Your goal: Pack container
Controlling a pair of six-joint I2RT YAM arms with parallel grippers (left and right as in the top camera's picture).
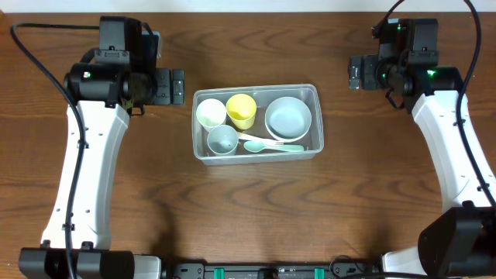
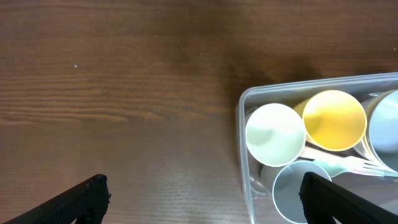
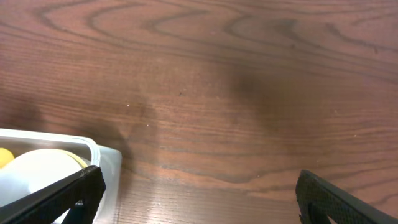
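The clear plastic container (image 1: 256,89) stands at the table's middle. It holds a white cup (image 1: 211,113), a yellow cup (image 1: 241,110), a pale blue bowl (image 1: 287,118), a small blue-grey cup (image 1: 223,140), a pale fork (image 1: 260,139) and a mint spoon (image 1: 273,147). My left gripper (image 1: 172,85) is open and empty, to the left of the container. In the left wrist view (image 2: 205,186) the container's corner (image 2: 242,106) lies between its fingers. My right gripper (image 1: 354,74) is open and empty, to the right; its wrist view (image 3: 200,180) shows the container's corner (image 3: 102,155).
The brown wooden table (image 1: 256,209) bears nothing else in view. Both white arms run along the left and right sides toward the front edge.
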